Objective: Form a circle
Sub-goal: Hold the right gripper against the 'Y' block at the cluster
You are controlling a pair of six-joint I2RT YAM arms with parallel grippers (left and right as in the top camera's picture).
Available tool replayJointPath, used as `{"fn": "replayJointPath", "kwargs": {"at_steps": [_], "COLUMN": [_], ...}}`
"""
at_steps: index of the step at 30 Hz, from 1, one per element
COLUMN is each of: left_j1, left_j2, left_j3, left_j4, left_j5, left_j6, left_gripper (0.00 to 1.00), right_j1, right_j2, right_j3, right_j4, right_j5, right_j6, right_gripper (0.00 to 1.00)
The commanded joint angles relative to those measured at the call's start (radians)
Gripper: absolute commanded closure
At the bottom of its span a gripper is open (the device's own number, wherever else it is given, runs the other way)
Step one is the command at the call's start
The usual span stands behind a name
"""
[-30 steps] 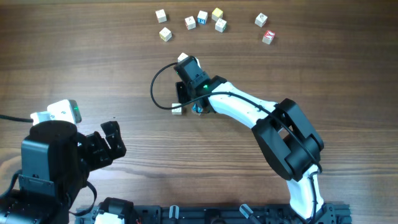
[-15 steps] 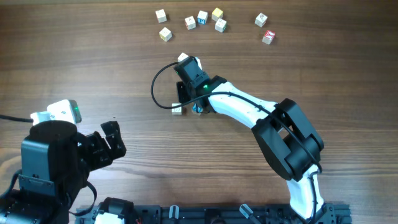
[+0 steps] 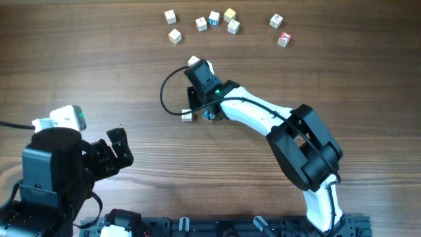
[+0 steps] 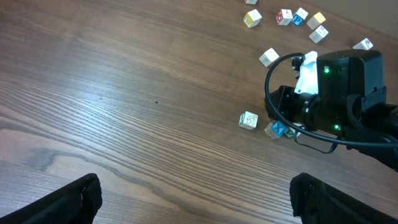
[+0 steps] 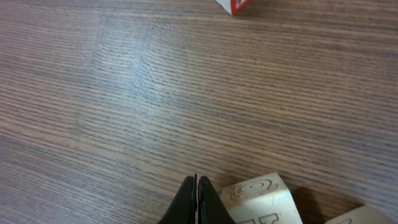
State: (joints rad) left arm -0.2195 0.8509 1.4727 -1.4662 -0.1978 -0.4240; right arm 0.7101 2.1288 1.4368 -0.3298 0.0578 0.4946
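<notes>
Wood table (image 3: 79,66). The right arm (image 3: 263,118) reaches to mid-table. The left gripper (image 4: 196,186) is wide open and empty, high at the near-left. The right gripper (image 5: 196,182) is fully closed, holding nothing, tips just beside the circle (image 3: 209,116). That is only a tight clump with one blue-faced cube, partly hidden under the wrist. Loose cubes (image 3: 201,24) are strung along the far side.

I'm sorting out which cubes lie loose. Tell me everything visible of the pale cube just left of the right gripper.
The pale cube is a small light-wood block with a faint greenish line drawing on top. It lies flat on the wooden table, slightly askew, a small gap from the blue-faced cube. Nothing grips it; the black cable curves close beside it.
</notes>
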Motion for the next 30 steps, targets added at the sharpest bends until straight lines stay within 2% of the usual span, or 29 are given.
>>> {"fn": "replayJointPath", "kwargs": {"at_steps": [1, 13, 20, 30], "left_j1": [0.006, 0.007, 0.006, 0.007], "left_j2": [-0.001, -0.001, -0.001, -0.001], "left_j3": [-0.001, -0.001, -0.001, -0.001], "left_j4": [0.003, 0.003, 0.003, 0.003], "left_j5": [-0.013, -0.013, -0.013, -0.013], "left_j6": [-0.006, -0.006, -0.006, -0.006], "left_gripper": [0.00, 0.00, 0.00, 0.00], "right_j1": [-0.001, -0.001, 0.000, -0.001], "right_j2": [0.021, 0.021, 0.021, 0.021], "right_j3": [0.016, 0.016, 0.016, 0.016], "right_j4": [-0.005, -0.005, 0.000, -0.051], "right_j5": [0.032, 0.032, -0.058, -0.028], "right_j6": [0.031, 0.026, -0.077, -0.021], "right_gripper": [0.95, 0.95, 0.95, 0.95]}}
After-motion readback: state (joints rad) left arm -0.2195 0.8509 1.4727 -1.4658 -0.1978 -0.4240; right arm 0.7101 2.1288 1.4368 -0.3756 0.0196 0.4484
